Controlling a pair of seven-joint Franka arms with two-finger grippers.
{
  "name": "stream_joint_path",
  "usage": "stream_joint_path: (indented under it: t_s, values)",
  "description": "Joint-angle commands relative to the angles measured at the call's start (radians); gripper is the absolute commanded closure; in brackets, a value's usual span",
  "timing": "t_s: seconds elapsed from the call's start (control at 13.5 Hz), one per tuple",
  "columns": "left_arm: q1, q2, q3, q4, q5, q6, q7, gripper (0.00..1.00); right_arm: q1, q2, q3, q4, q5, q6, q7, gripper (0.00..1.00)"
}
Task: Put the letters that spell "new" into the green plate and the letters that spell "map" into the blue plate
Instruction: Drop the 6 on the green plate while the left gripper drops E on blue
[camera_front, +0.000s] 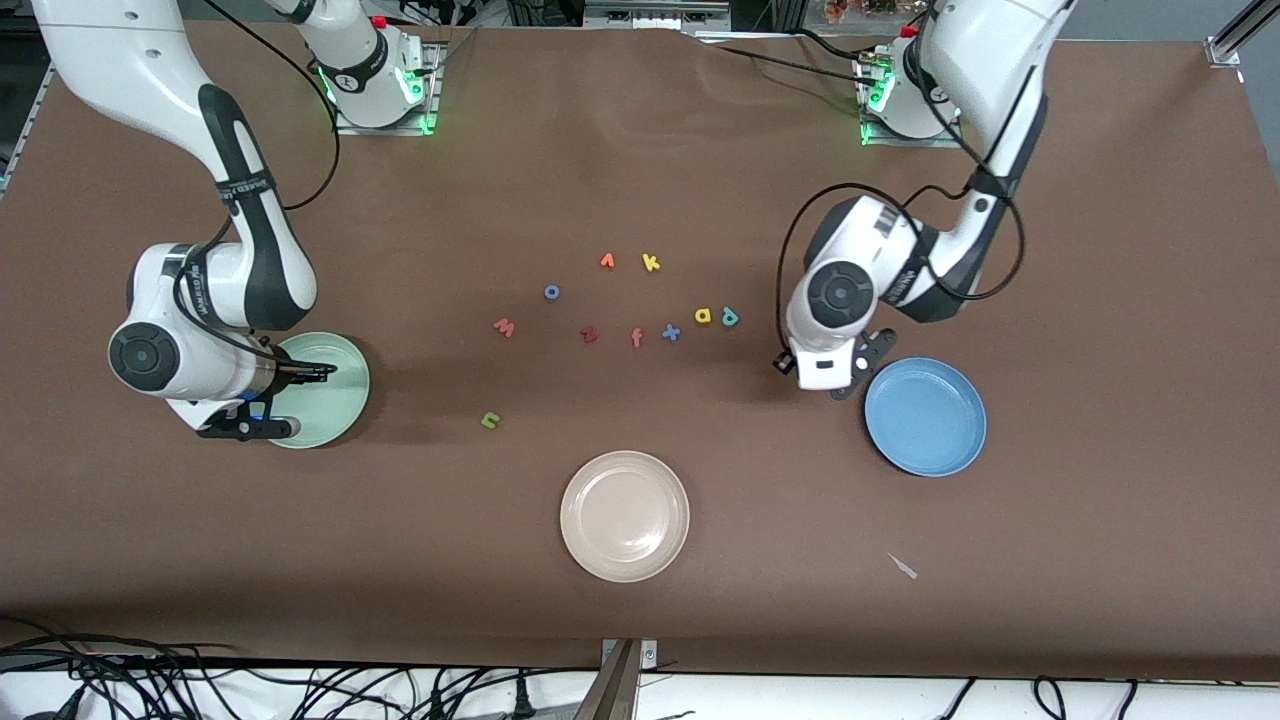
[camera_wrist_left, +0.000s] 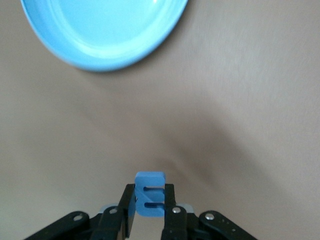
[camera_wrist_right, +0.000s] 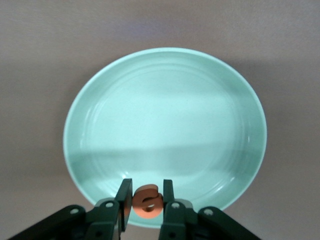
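Left tool (camera_wrist_left: 150, 212) hanging over bare worktop (camera_front: 1100, 250) just beside the blue plate (camera_front: 926, 416), pinching the blue m (camera_wrist_left: 150, 194). Right tool (camera_wrist_right: 147, 210) hovering over the green plate (camera_wrist_right: 165, 135) rim, clamping the orange e (camera_wrist_right: 148, 200). Green n (camera_front: 490, 420) lying between the green plate and the beige plate (camera_front: 625, 516); pink w (camera_front: 504, 327), yellow a (camera_front: 703, 316) and teal p (camera_front: 730, 318) lying farther from the front camera than the beige plate.

Glossy, smooth green plate (camera_wrist_right: 100, 105) and blue plate (camera_wrist_left: 65, 47) sit on a matt brown table (camera_front: 1100, 250).
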Motion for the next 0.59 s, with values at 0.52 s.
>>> stream_joint_path:
  t_s: [0.52]
  values:
    - [0.236, 0.066, 0.011, 0.074, 0.028, -0.024, 0.667, 1.0, 0.033, -0.002, 0.13, 0.116, 0.024, -0.07, 0.347, 0.0]
